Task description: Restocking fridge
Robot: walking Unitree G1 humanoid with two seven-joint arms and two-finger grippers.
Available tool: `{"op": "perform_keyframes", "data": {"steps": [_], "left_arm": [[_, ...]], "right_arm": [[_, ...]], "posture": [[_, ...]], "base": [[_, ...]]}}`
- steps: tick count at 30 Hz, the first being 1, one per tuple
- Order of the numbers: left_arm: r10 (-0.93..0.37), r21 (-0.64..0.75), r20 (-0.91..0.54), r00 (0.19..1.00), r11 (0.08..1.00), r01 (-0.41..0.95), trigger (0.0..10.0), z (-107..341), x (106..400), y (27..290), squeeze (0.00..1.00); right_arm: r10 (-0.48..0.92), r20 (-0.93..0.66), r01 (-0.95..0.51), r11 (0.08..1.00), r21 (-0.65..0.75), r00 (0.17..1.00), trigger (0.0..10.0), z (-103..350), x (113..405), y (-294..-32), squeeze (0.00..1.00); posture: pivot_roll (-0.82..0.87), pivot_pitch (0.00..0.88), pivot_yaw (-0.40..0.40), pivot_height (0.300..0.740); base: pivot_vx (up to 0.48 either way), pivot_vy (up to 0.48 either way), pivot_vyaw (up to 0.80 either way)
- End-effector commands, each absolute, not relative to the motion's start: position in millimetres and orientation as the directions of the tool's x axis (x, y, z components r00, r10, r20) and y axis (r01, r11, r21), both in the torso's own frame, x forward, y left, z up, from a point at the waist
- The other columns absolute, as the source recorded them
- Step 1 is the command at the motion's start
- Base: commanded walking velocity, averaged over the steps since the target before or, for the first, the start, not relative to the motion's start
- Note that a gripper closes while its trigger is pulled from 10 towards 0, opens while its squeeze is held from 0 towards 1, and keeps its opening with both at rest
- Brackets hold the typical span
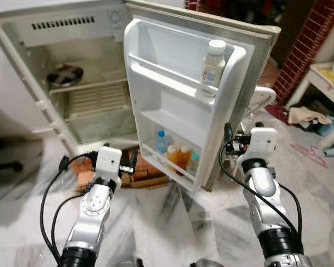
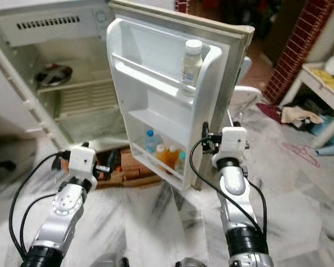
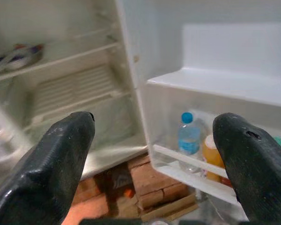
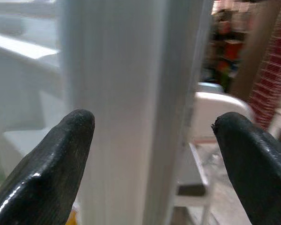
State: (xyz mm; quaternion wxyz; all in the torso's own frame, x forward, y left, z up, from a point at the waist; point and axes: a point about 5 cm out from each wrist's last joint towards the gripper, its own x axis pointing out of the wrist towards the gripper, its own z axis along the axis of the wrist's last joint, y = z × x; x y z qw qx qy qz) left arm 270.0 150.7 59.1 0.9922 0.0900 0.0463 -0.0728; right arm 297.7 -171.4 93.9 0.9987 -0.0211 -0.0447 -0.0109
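A small white fridge [image 1: 22, 61] stands open, its door [image 1: 183, 105] swung toward me. A white bottle [image 1: 214, 67] stands on the door's top shelf. The bottom door shelf holds a blue-capped water bottle [image 1: 161, 142], two orange bottles [image 1: 178, 157] and a green-capped one [image 1: 193, 164]. Inside the fridge, a dark packet [image 1: 65, 74] rests on the solid shelf. My left gripper [image 3: 154, 140] is open and empty, low in front of the fridge and aimed at the bottom door shelf. My right gripper [image 4: 152, 140] is open, its fingers either side of the door's outer edge [image 4: 126, 93].
The fridge stands on bricks [image 1: 139, 172] over a marble floor. A white chair [image 1: 261, 100] is behind the door. To the right are a brick pillar [image 1: 306, 44], a white table [image 1: 323, 78] with cloths beneath it, and a pink hanger [image 1: 309, 153] on the floor.
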Motion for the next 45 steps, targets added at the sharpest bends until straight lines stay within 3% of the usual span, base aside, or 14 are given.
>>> {"op": "perform_keyframes", "data": {"steps": [1,20,36,39,45], "left_arm": [[-0.117,0.184,-0.111,0.987,0.973,0.136,10.0,58.1,268.9,156.4,0.00],[-0.108,0.181,-0.116,0.987,0.975,0.128,10.0,57.1,268.4,158.4,0.00],[-0.074,0.116,-0.188,0.979,0.988,0.097,10.0,43.0,248.7,165.5,0.00],[-0.078,0.112,-0.207,0.975,0.988,0.103,10.0,39.9,242.7,163.9,0.00],[-0.092,0.110,-0.227,0.969,0.987,0.119,10.0,37.0,239.6,160.8,0.00]], "right_arm": [[0.014,0.106,-0.010,0.999,-0.034,0.994,10.0,98.5,300.6,-162.9,0.00],[0.068,0.115,-0.065,0.997,-0.035,0.991,10.0,100.8,304.2,-156.7,0.00],[0.072,0.099,-0.069,0.997,-0.025,0.993,10.0,99.0,309.6,-160.7,0.00],[0.114,0.104,-0.116,0.993,0.006,0.988,10.0,104.2,316.7,-155.0,0.00],[0.245,0.159,-0.266,0.956,0.126,0.956,10.0,135.7,342.4,-111.2,0.00]], "posture": [[-0.04,0.000,0.015,0.740],[-0.03,0.000,0.014,0.740],[-0.01,0.000,0.012,0.740],[-0.01,0.000,0.016,0.740],[-0.01,0.000,0.018,0.740]], "base": [[0.000,-0.469,0.79],[0.000,-0.469,0.72],[0.000,-0.093,0.00],[0.000,0.000,0.00],[0.000,0.000,0.00]]}}
